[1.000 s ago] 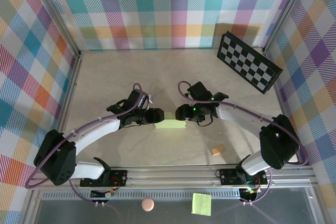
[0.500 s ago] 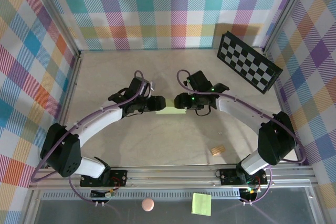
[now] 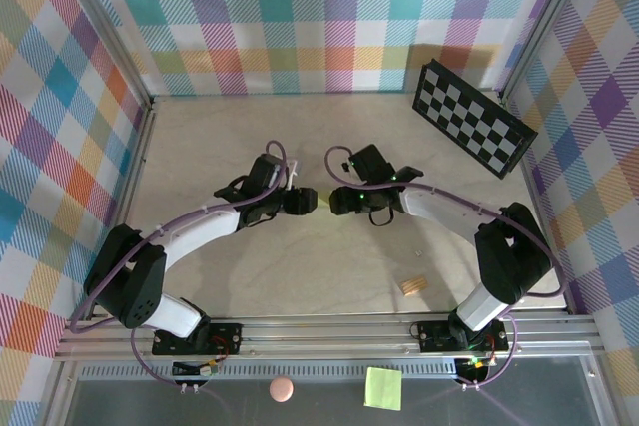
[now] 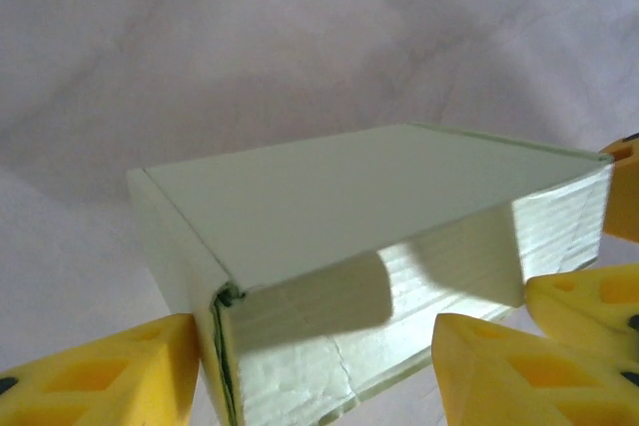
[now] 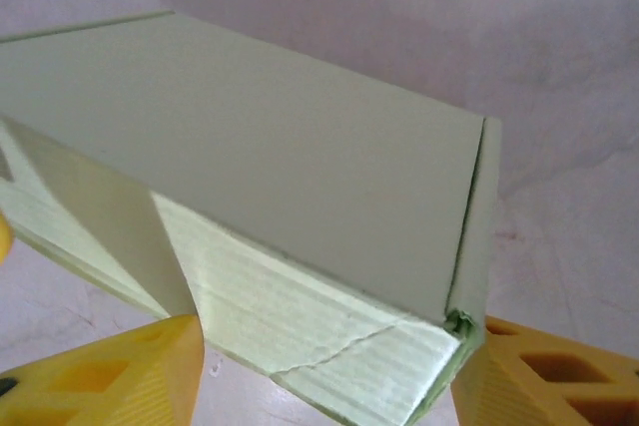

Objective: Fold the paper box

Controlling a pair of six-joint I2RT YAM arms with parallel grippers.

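- Left pincer (image 3: 306,203): it is pinching one end of the paper box (image 3: 321,199). In the left wrist view its yellow fingers (image 4: 120,378) sit against both sides of that end, and the left one touches the corner seam.
- The paper box lies mid-counter, caught between the two pincers. From above, just a pale sliver of it is visible between their tips.
- Progress, as I judge it: the folding is not yet done. The wrist views show a shallow box, still open on one side, with a flat top panel, upright walls and squared corners.
- What is left: the corner seam gapes slightly and one end wall has a crease line, and the open side still has to be closed. After that the box has to be set down on the counter (image 3: 200,147) and released.
- Right pincer (image 3: 337,202): it is pinching the opposite end. In its own wrist view its fingers (image 5: 544,374) bracket the end wall, with one hard against the corner.
- Change on the left: the left arm has stretched out, carrying its pincer away from the bases and inward.
- Change in the middle: a second ago the box showed as a wide lime rectangle nearer the bases. It now sits farther out and is mostly covered.
- Change on the right: the right pincer has moved the same way, closing on its partner.
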